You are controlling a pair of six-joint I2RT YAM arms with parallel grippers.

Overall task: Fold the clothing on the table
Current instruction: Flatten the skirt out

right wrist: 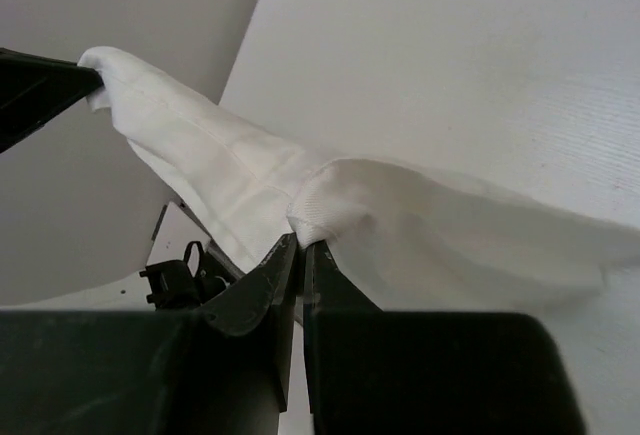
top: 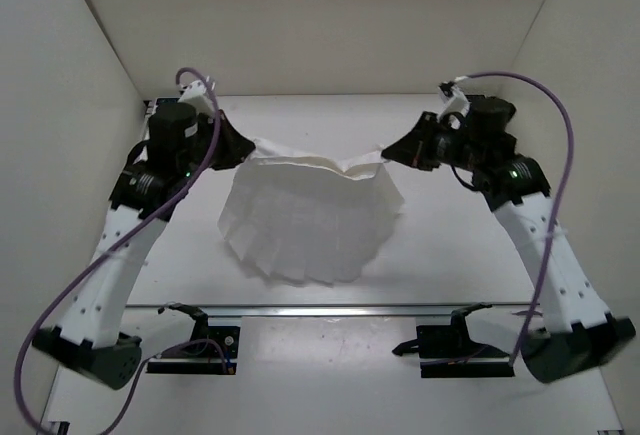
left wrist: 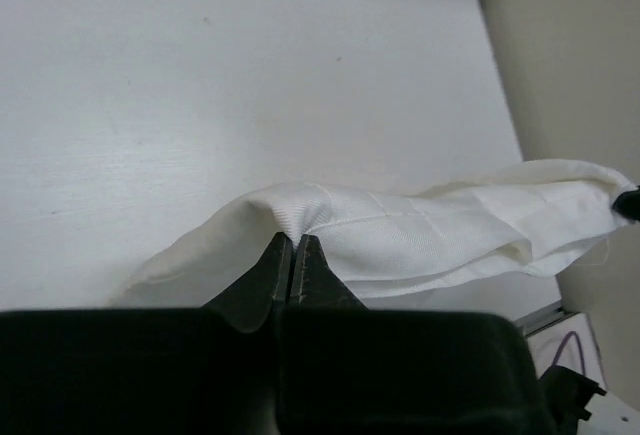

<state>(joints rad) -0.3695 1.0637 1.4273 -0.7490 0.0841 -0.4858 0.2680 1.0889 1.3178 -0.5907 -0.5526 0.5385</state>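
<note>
The white clothing (top: pixel 305 217) hangs between both arms above the table (top: pixel 470 245), its creased lower part fanning down toward the near rail. My left gripper (top: pixel 246 147) is shut on the clothing's upper left corner, and the left wrist view shows its jaws (left wrist: pixel 293 240) pinching a fold of the clothing (left wrist: pixel 420 230). At the upper right corner my right gripper (top: pixel 388 152) is shut too; in its wrist view the gripper (right wrist: pixel 301 245) clamps a bunched hem of the clothing (right wrist: pixel 400 225). The top edge sags slightly between the two grips.
A silver rail (top: pixel 330 308) with black brackets (top: pixel 455 340) runs across the near side. White walls (top: pixel 70 75) enclose the table on the left, right and back. Purple cables (top: pixel 572 155) loop over both arms.
</note>
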